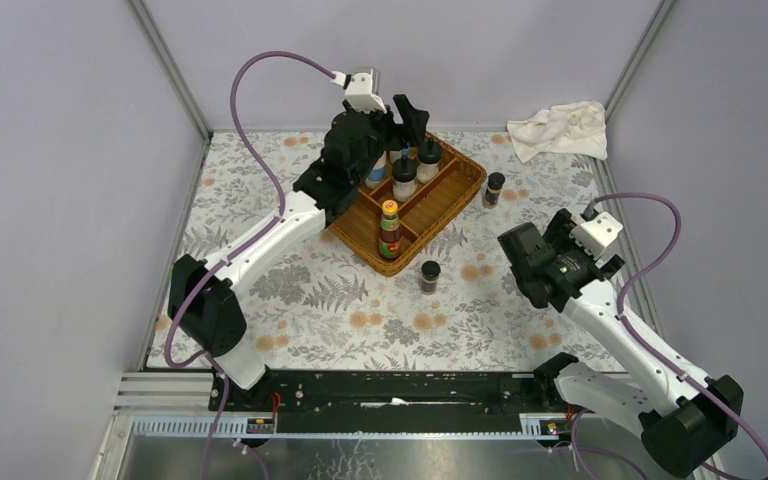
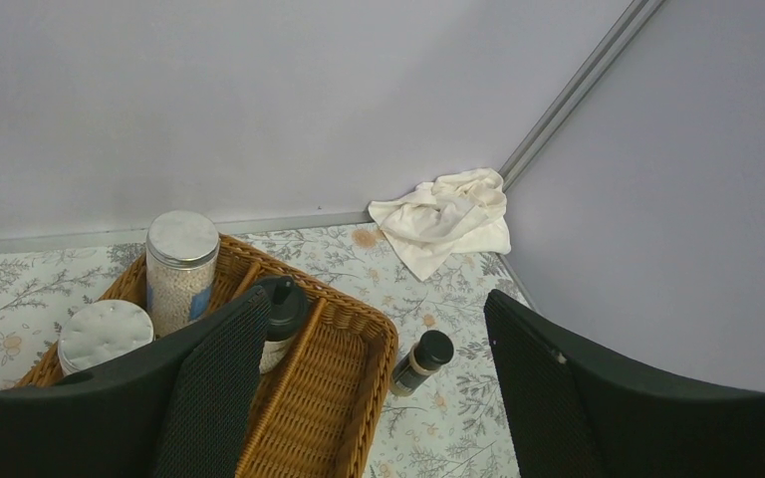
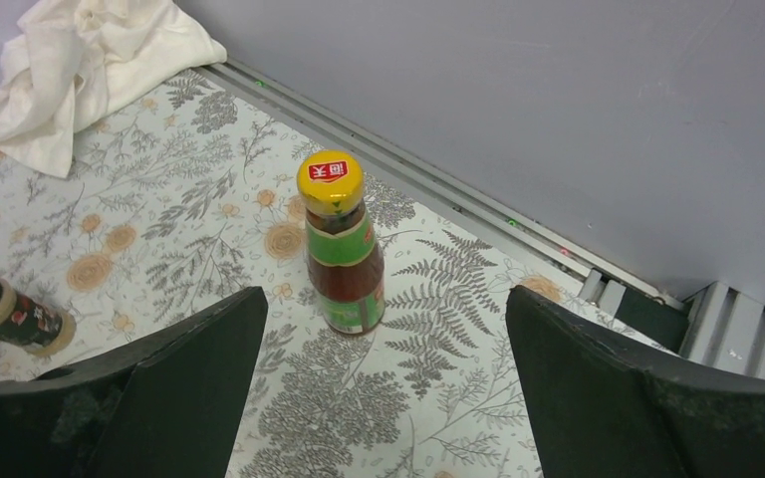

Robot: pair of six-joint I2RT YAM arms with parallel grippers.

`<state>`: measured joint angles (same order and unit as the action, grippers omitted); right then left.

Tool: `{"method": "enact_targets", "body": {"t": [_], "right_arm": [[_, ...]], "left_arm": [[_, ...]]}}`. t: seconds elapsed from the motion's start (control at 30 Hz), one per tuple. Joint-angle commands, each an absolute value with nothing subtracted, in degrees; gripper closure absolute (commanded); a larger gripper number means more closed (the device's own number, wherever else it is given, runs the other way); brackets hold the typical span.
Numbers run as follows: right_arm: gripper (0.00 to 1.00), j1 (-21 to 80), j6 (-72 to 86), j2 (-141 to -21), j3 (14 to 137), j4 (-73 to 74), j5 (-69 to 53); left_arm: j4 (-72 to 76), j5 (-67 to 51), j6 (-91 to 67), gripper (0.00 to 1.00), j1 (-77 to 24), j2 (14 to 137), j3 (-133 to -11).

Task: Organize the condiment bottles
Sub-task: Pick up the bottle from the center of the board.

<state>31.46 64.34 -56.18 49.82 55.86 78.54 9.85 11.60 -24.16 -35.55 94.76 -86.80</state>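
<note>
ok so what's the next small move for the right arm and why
Probably ease the right end effector forward until its open fingers straddle the yellow-capped, green-labelled sauce bottle. The bottle stands upright on the floral tablecloth, ahead of the gap between them, beyond their tips, so closing now would likely grab nothing.

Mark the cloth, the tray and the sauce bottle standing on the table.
cloth [image 1: 558, 128]: top external view, its middle.
tray [image 2: 314, 398]: left wrist view, bare compartment floor.
sauce bottle [image 3: 341, 244]: right wrist view, green label.
</note>
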Motion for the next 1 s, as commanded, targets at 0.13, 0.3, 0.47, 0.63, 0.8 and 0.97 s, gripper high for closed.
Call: {"method": "enact_targets", "body": {"t": [0.13, 0.3, 0.47, 0.63, 0.8, 0.97], "right_arm": [[0.05, 22.4, 36.7, -52.8, 43.1, 22.4, 71.0], [0.05, 17.3, 34.2, -54.8, 42.1, 19.1, 66.3], [0.05, 15.8, 31.7, -56.3, 41.2, 14.9, 64.7], [0.05, 14.2, 31.0, -58.3, 41.3, 13.0, 63.7], [0.05, 11.9, 30.1, -59.3, 41.2, 10.8, 61.9], [0.05, 10.1, 29.6, -61.0, 41.5, 9.4, 60.4]], "left_arm": [[12.9, 13.1, -22.1, 0.16, -36.4, 93.3, -86.4], [12.9, 13.3, -21.7, 0.16, -36.4, 93.4, -86.3], [12.9, 13.4, -21.7, 0.16, -36.3, 93.5, -86.4], [13.0, 13.2, -21.9, 0.16, -36.3, 93.7, -86.3], [13.3, 13.1, -21.9, 0.16, -36.3, 93.9, -86.2], [13.4, 13.2, -21.8, 0.16, -36.4, 94.1, -86.3]]}}
